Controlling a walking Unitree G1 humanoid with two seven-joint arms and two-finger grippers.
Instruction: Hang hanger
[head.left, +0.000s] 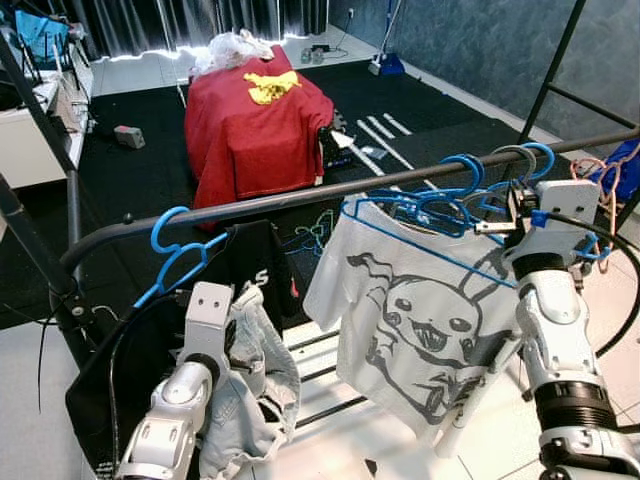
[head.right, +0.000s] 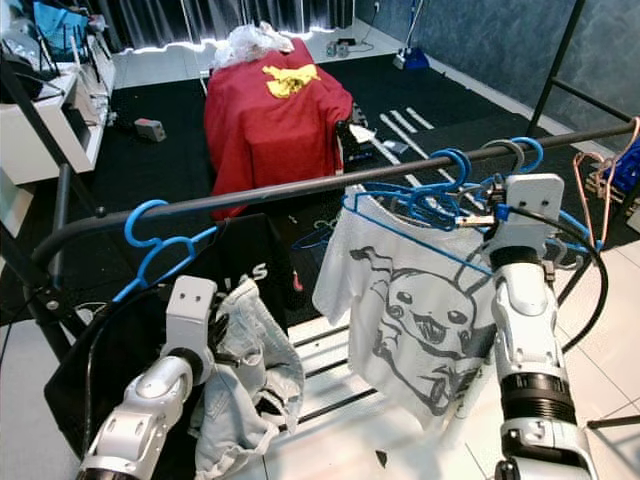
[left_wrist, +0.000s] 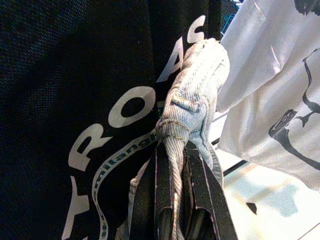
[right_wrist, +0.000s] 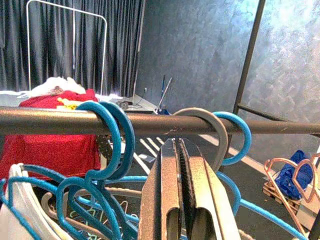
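Right wrist view looks straight along the right end effector (right_wrist: 182, 165), whose two fingers are pressed together with nothing visible between them, raised just under the dark rail (right_wrist: 60, 122). Several blue hangers (right_wrist: 107, 145) and one grey hanger (right_wrist: 207, 125) already hook over that rail side by side, so the hanging looks largely done on this side. One blue hanger carries the white cartoon shirt (head.left: 420, 330), which drapes freely below the rail; the end effector sits beside its hook, likely placed there to steady or settle it.

Further along the rail another blue hanger (head.left: 175, 250) holds a black printed shirt (head.left: 255, 265). The left end effector (left_wrist: 175, 185) is closed on a bunched fold of pale denim cloth (left_wrist: 197, 95), held up close against the black shirt, probably kept off the floor until it gets a hanger of its own
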